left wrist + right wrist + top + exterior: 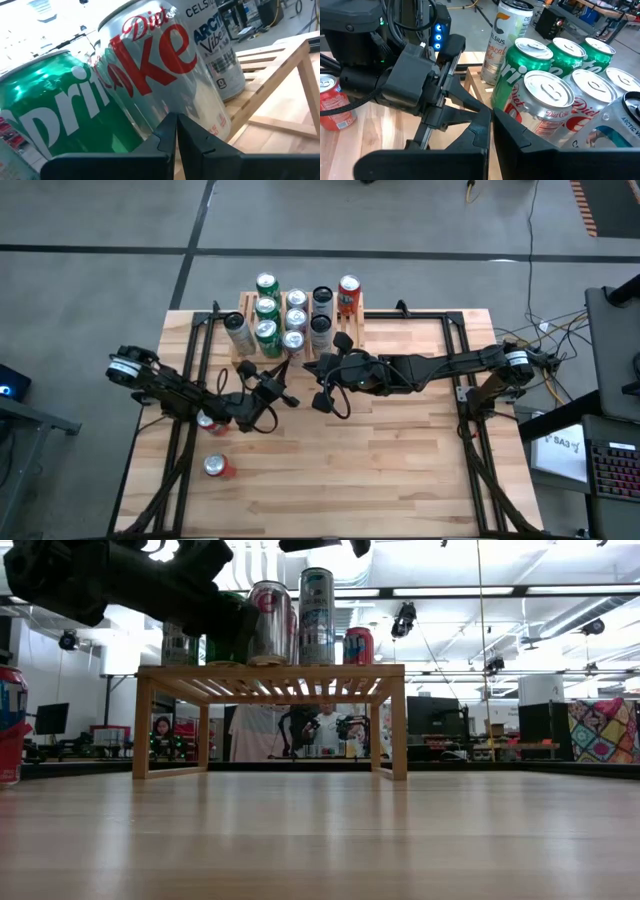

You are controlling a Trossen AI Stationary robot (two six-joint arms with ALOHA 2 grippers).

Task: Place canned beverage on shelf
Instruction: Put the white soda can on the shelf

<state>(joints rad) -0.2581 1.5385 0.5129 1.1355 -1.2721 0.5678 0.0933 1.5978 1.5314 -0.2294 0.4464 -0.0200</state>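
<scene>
step: between placements, nothing carried | left tool (283, 385) shut, empty, at shelf (270, 675) front by Diet Coke can (160, 70) | right tool (322, 383) shut, empty, beside it | red cans (217, 467) on surface (380, 470) | next: I open left tool, reach back for one

cans (293, 315) on shelf (345, 328), 2 on table (400, 450)

A robotics lab or workshop — grey concrete floor (420, 220) with loose cables (540, 330), strip lights (450, 591) overhead. Beyond the plank surface (320, 840) stand monitors (50, 718) and more equipment — a person (322, 730) works there.
</scene>
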